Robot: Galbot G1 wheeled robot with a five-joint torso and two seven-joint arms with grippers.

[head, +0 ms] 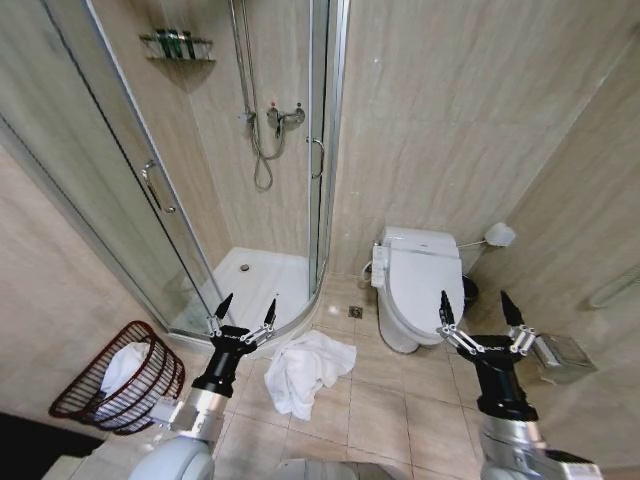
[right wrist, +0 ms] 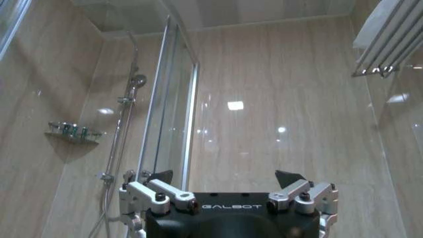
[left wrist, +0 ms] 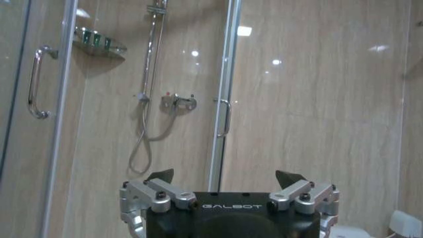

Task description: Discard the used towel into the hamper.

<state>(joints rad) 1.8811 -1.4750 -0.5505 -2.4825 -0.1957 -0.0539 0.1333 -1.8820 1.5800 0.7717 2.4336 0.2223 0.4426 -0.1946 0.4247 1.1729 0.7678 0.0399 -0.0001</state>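
white towel (head: 309, 371) on floor; both hands wide open, empty.

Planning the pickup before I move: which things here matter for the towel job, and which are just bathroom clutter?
Job:
white towel crumpled on the floor
hamper, already holding white cloth
left gripper and right gripper, both open, empty

Not the job:
toilet
shower door
shelf of bottles
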